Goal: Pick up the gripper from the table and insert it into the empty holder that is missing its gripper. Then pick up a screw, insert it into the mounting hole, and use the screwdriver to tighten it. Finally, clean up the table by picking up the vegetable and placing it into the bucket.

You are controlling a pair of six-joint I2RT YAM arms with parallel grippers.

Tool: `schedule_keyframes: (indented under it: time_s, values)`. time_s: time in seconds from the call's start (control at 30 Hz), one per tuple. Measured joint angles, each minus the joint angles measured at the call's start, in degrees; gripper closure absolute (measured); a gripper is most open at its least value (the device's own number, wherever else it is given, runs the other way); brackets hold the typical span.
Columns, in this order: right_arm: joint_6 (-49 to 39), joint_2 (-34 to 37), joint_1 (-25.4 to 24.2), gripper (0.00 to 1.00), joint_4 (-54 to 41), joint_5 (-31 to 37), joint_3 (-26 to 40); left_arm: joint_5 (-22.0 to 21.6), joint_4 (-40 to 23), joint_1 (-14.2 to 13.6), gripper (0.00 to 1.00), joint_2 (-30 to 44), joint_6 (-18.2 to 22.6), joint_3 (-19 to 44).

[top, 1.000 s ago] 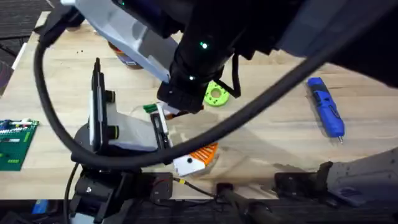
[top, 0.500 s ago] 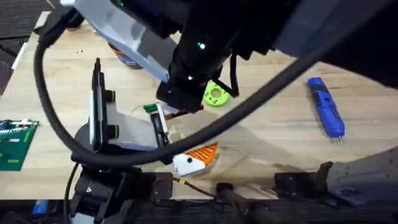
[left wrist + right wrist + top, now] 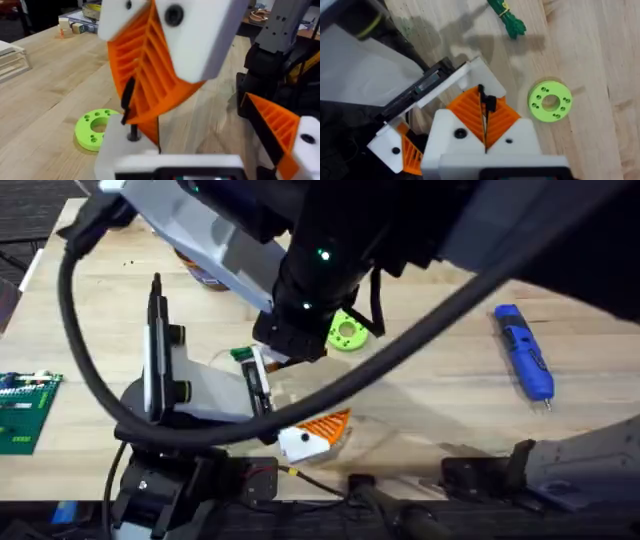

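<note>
My right gripper is shut on a small black screw. It hangs right over the white holder, and the screw's lower end meets the holder. My left gripper lies low near the table's front edge, open, its orange-padded finger apart from the holder. Whether the orange gripper sits in the holder I cannot tell. The blue screwdriver lies at the right. The dark-green vegetable lies beyond the holder. The bucket is mostly hidden under the right arm.
A bright green ring with holes lies on the table near the right wrist. A green circuit board sits at the left edge. A thick black cable loops over the left side.
</note>
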Motion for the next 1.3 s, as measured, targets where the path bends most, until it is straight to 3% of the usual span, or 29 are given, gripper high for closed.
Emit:
schedule_keyframes:
  time_s: [1.3]
  values:
    - [0.0,1.0,0.3,0.993,0.1,-0.3,0.0,0.0,0.0,0.0,0.008,0.0,0.0,0.0]
